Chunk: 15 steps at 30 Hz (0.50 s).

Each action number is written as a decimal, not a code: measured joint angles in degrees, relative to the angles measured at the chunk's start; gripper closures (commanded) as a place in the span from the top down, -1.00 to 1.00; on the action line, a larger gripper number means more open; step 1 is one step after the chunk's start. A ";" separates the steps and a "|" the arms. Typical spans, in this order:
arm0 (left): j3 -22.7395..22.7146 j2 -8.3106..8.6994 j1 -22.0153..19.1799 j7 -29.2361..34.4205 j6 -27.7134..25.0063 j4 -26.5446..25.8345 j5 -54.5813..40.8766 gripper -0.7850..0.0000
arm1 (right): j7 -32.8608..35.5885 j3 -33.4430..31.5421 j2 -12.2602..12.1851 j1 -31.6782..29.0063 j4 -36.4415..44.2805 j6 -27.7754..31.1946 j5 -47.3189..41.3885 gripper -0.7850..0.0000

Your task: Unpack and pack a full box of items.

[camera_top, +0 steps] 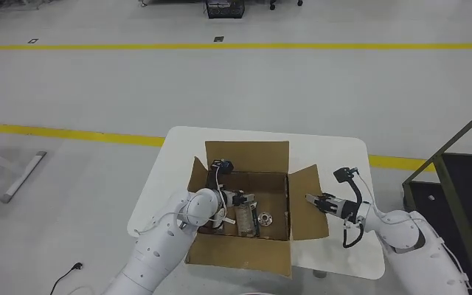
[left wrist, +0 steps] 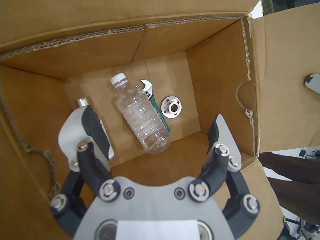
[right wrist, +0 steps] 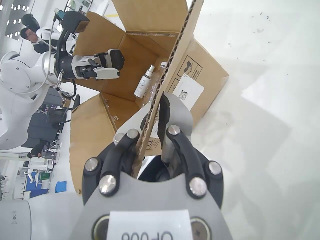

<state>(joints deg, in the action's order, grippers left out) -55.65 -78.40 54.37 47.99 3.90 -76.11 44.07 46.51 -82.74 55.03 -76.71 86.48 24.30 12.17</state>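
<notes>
Unpacking looks underway: left jaws hang wide over the box [left wrist: 220, 76], whose bottle [left wrist: 142, 118] lies mid-frame on its floor (likely next pick, needing descent), while right jaws pinch the side flap [camera_top: 306, 221].

Box [left wrist: 220, 76]: matt brown corrugated cardboard, cut edges rough and frayed; bottle [left wrist: 142, 118]: clear glossy plastic, ribbed, with a white plastic cap; flange [left wrist: 171, 107]: bright polished metal; wrench [left wrist: 148, 88]: shiny metal head, green handle; table [camera_top: 332, 151]: smooth white, faintly glossy.
</notes>
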 measured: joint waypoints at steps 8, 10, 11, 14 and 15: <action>0.00 0.00 0.00 0.00 0.00 0.00 0.00 1.00 | -1.44 -3.43 -0.51 -3.20 0.39 0.12 -2.35 -1.00; 0.00 0.00 0.00 0.00 0.00 0.00 0.00 1.00 | -1.54 -4.51 -0.67 -3.97 0.44 0.22 -3.04 -1.00; 0.00 0.00 0.00 0.00 0.00 0.00 0.00 1.00 | -1.51 -4.98 -0.75 -4.26 0.44 0.23 -3.26 -1.00; 0.00 0.00 0.00 0.00 0.00 0.00 0.00 1.00 | -1.47 -6.49 -0.99 -5.15 0.30 0.14 -3.84 -1.00; 0.00 0.00 0.00 0.00 0.00 0.00 0.00 1.00 | -1.59 -7.07 -1.07 -5.57 0.30 -0.04 -3.97 -1.00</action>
<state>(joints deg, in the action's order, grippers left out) -55.65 -78.40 54.37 47.99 3.90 -76.11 44.07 44.92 -89.81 53.96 -82.28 86.77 24.25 8.20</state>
